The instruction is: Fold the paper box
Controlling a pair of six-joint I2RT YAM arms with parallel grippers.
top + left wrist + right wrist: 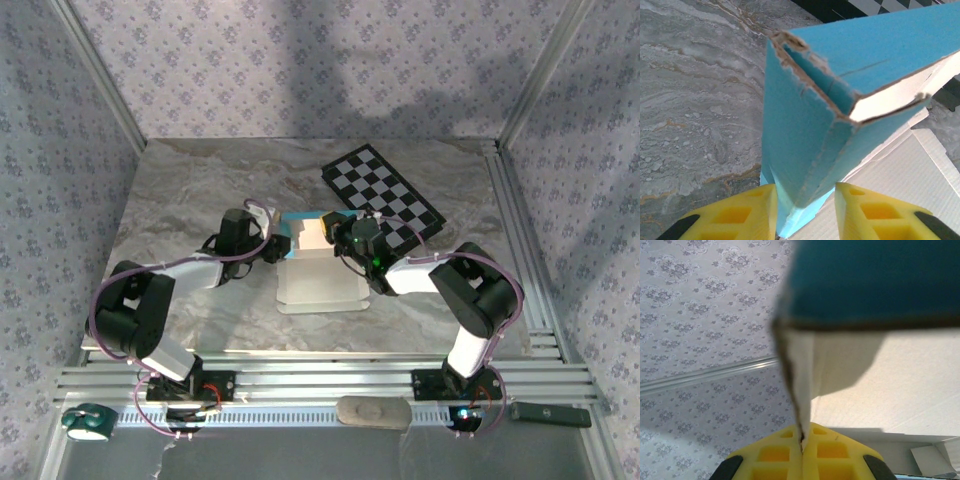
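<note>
You see a marbled grey table (pixel 200 190) and floral-papered walls (pixel 300 60). Left gripper (pixel 805 215): narrow gap, closing on the paper box (pixel 805 130) at its blue corner. Right gripper (pixel 802 450): clamped on its white flap.

The black and white left arm (pixel 140 310) starts at the lower left of the top view and bends in toward the middle. The right arm (pixel 470 295) starts at the lower right and bends in too. The left gripper (pixel 805 200) has a yellow finger on each side of a fold of the thin blue and white paper box (pixel 805 125), touching it. The right gripper (pixel 802 440) presses its yellow fingers (pixel 775 452) together on a thin edge of the box.
</note>
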